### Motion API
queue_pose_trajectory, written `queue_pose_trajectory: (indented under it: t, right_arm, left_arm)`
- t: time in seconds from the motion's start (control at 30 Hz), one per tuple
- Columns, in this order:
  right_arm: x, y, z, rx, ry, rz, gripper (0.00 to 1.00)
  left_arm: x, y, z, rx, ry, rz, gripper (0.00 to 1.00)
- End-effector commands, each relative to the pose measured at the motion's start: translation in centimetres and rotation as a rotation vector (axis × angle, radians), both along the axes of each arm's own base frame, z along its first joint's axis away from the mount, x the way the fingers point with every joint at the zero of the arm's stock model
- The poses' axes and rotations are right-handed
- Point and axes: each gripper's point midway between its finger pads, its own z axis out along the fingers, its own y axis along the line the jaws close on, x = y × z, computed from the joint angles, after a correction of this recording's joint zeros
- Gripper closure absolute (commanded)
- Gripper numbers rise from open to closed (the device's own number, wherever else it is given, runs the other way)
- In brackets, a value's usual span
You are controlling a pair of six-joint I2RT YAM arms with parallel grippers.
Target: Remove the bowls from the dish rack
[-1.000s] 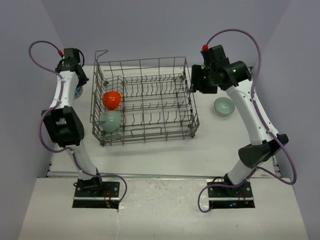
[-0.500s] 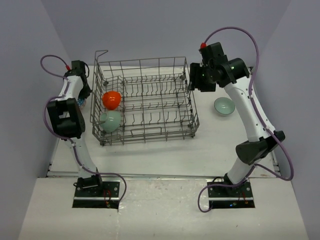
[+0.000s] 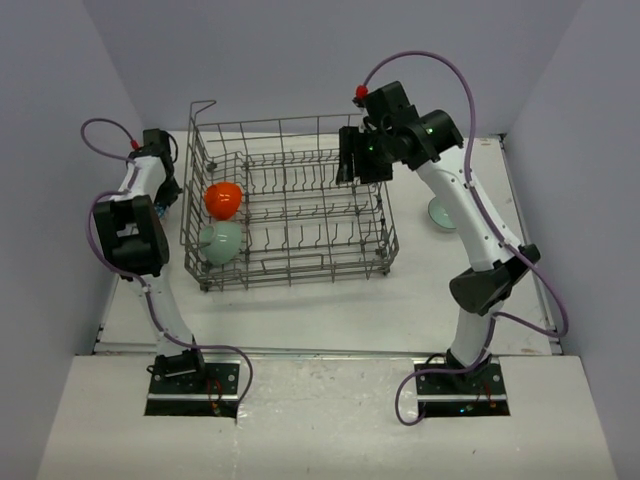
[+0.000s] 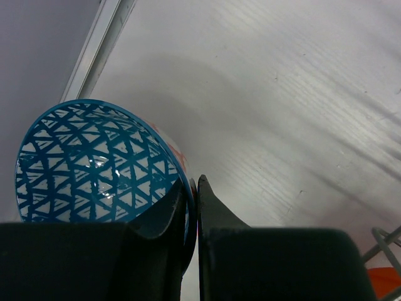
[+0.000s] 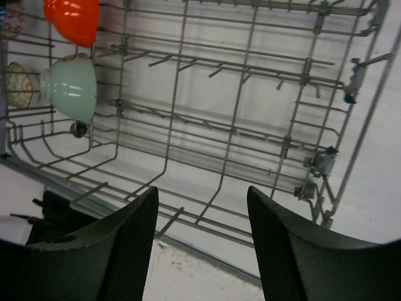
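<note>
Two arms stand at the near edge of the worktop (image 3: pixel 330 300), one on each side of the single dish rack (image 3: pixel 300 215).

Two bowls sit inside the rack, both along its left side. One is a mint-green bowl (image 3: pixel 220 241) tipped on its side near the rack's near-left corner. The other is an orange bowl (image 3: pixel 222 199) just beyond it, also on its side. The other rows of tines in the rack hold nothing.

Left of the rack and outside its wall, the left tool (image 4: pixel 193 182) is clenched on the rim of the blue bowl (image 4: pixel 94 163). One finger is inside the bowl and the other outside. The bowl has a lining of blue triangles and is tilted, just above the worktop.

In the right wrist view a reddish-patterned bowl (image 5: pixel 15 84) shows just outside the rack's left wall. Whether it is a separate bowl I cannot tell.

Right of the rack, a second mint-green bowl (image 3: pixel 437 213) rests upright on the worktop, partly hidden behind the right arm.

Over the rack's far-right part, the right tool (image 5: pixel 202 191) hangs released, with its fingers spread and nothing between them.
</note>
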Motion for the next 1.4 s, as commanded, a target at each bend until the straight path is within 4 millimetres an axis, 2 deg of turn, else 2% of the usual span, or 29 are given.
queue_pose_trajectory:
  t: [0.0, 0.13, 0.2, 0.23, 0.27, 0.37, 0.4, 0.47, 0.53, 0.57, 0.73, 0.77, 1.03, 1.07, 1.23, 1.37]
  right_arm:
    - [-1.7, 4.0, 1.9, 0.127, 0.001, 0.129, 0.40]
    - [-3.7, 8.0, 2.9, 0.266, 0.060, 0.236, 0.40]
    - [-4.0, 9.4, 3.2, 0.328, 0.091, 0.266, 0.39]
    - [-4.9, 11.1, 3.3, 0.410, 0.153, 0.328, 0.39]
    - [-5.4, 11.3, 3.6, 0.429, 0.169, 0.352, 0.39]
    - [-5.9, 13.6, 4.0, 0.536, 0.222, 0.424, 0.38]
    - [-6.8, 14.4, 4.0, 0.590, 0.298, 0.461, 0.38]
    - [-7.1, 15.4, 4.0, 0.630, 0.333, 0.498, 0.38]
    - [-7.5, 16.4, 3.5, 0.649, 0.381, 0.519, 0.38]
    - [-7.5, 16.9, 3.6, 0.674, 0.394, 0.529, 0.37]
    - [-8.3, 18.7, 1.7, 0.729, 0.521, 0.581, 0.37]
    - [-8.5, 19.2, 1.4, 0.734, 0.526, 0.593, 0.37]
    - [-8.9, 22.4, -1.8, 0.731, 0.545, 0.649, 0.34]
    - [-8.6, 23.0, -3.0, 0.714, 0.544, 0.642, 0.34]
    - [-7.3, 25.0, -4.7, 0.712, 0.462, 0.651, 0.29]
    - [-5.7, 25.8, -7.4, 0.673, 0.410, 0.615, 0.25]
  left_arm:
    - [-0.2, 1.8, 0.1, 0.055, -0.004, 0.034, 1.00]
    - [-0.9, 1.8, -0.6, 0.051, 0.012, 0.042, 1.00]
    - [-1.1, 1.7, -1.1, 0.047, 0.019, 0.040, 1.00]
    - [-1.4, 1.6, -1.7, 0.043, 0.035, 0.041, 1.00]
    - [-1.4, 1.6, -1.7, 0.043, 0.037, 0.041, 1.00]
    - [-1.7, 1.6, -2.0, 0.039, 0.040, 0.042, 1.00]
    - [-1.7, 1.6, -2.0, 0.040, 0.039, 0.043, 1.00]
    - [-1.8, 1.5, -2.1, 0.038, 0.043, 0.039, 0.93]
    - [-1.9, 1.6, -2.3, 0.036, 0.048, 0.042, 0.89]
    - [-1.9, 1.5, -2.3, 0.035, 0.048, 0.040, 0.84]
    - [-2.1, 1.3, -2.5, 0.020, 0.051, 0.035, 0.76]
    - [-2.1, 1.3, -2.5, 0.017, 0.051, 0.035, 0.71]
    - [-2.0, 0.9, -1.4, -0.003, 0.021, 0.031, 0.55]
    - [-1.8, 0.8, -0.7, -0.005, 0.005, 0.031, 0.53]
    - [-0.8, 0.0, 1.6, -0.052, -0.060, 0.020, 0.43]
    - [0.3, -0.5, 4.3, -0.077, -0.131, 0.008, 0.42]
